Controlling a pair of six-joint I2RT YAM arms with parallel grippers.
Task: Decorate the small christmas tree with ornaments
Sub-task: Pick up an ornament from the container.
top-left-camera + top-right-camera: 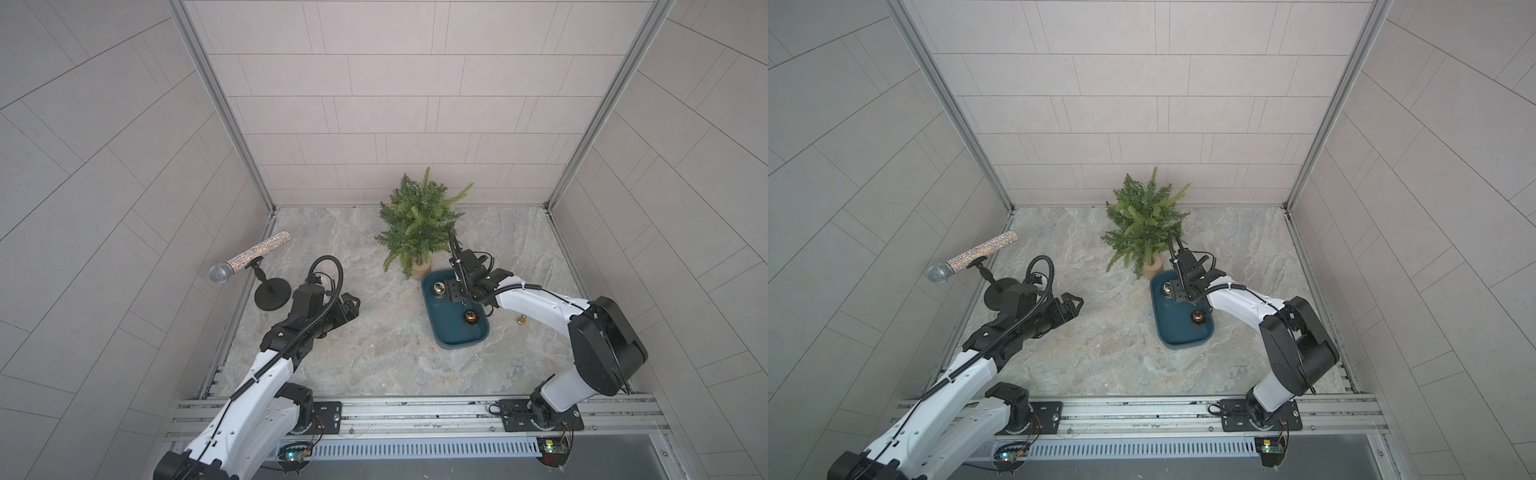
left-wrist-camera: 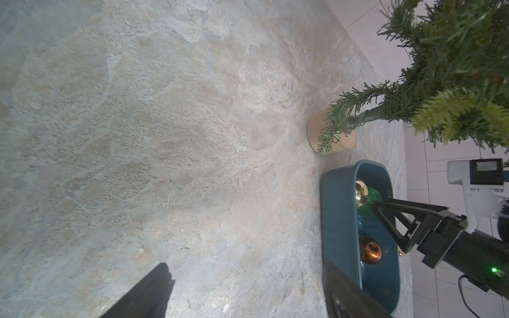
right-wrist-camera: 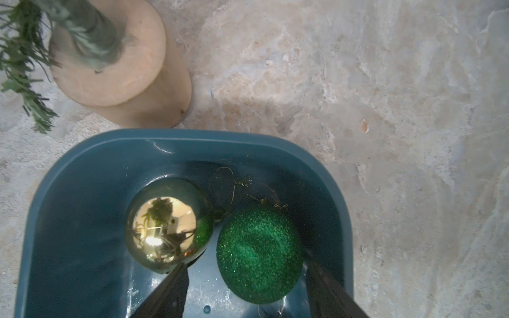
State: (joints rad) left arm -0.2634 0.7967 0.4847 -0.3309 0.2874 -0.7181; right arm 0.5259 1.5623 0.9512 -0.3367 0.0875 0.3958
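Observation:
The small christmas tree (image 1: pixel 417 220) (image 1: pixel 1144 220) stands at the back on a tan base (image 3: pixel 118 68) (image 2: pixel 325 135). Right in front of it lies a teal tray (image 1: pixel 457 345) (image 1: pixel 1183 343) (image 3: pixel 110 143) holding three ornaments. These are a gold bauble (image 3: pixel 165 223) (image 1: pixel 439 289), a glittery green bauble (image 3: pixel 259 253) and a copper bauble (image 1: pixel 470 317) (image 2: pixel 370 252). My right gripper (image 3: pixel 245 261) (image 1: pixel 455 291) reaches down into the tray. It is open, one finger on either side of the green bauble. My left gripper (image 2: pixel 248 289) (image 1: pixel 351 305) hangs open over bare table at the left, holding nothing.
A glittery microphone (image 1: pixel 249 257) leans on a black stand (image 1: pixel 272 297) at the left wall. A tiny brass piece (image 1: pixel 520 319) sits on the table right of the tray. Walls close in the marble table on three sides.

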